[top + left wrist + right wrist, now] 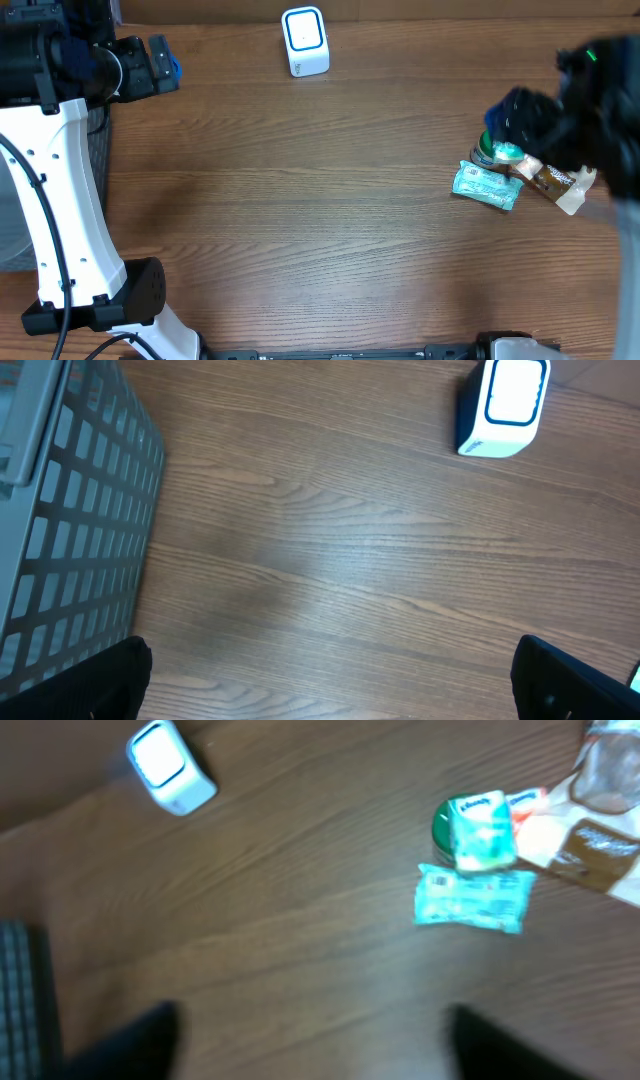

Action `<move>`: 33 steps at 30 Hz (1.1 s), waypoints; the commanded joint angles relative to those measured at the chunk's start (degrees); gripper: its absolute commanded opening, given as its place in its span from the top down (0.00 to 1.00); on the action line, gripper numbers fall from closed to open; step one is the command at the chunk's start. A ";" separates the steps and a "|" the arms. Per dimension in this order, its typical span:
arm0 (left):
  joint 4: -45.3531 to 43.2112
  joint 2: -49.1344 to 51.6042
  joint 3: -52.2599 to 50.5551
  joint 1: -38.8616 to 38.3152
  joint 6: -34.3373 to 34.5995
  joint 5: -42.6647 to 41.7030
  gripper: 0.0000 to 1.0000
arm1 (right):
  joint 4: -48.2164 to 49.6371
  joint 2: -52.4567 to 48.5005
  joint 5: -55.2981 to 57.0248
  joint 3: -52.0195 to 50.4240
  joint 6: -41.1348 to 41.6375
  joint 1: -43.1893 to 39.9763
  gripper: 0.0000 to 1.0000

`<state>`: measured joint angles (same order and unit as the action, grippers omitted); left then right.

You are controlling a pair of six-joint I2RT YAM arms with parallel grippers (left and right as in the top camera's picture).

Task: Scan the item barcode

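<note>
The white barcode scanner [305, 42] with a blue ring stands at the table's far edge; it also shows in the left wrist view [503, 405] and the right wrist view [170, 765]. Items lie in a cluster at the right: a light blue packet [487, 186] [470, 898], a green and white item [497, 152] [472, 828] and a brown packet [558, 185] [600, 852]. My right gripper [310, 1045] is open and holds nothing. In the blurred overhead view it hangs over the cluster [525, 115]. My left gripper [330, 685] is open over bare wood at the far left [160, 62].
A grey mesh basket [70, 510] stands to the left of my left gripper. The left arm's white base [60, 210] takes up the table's left side. A clear wrapper [610, 765] lies at the far right of the cluster.
</note>
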<state>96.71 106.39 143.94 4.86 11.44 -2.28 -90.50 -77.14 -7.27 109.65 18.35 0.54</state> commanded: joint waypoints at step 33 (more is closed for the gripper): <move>0.09 0.20 0.55 -0.39 -0.96 0.37 0.00 | 37.16 34.62 4.17 -34.45 -5.20 0.66 0.00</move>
<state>96.68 106.39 143.94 4.86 11.44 -2.28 -56.99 -47.16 -3.99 82.61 14.92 0.84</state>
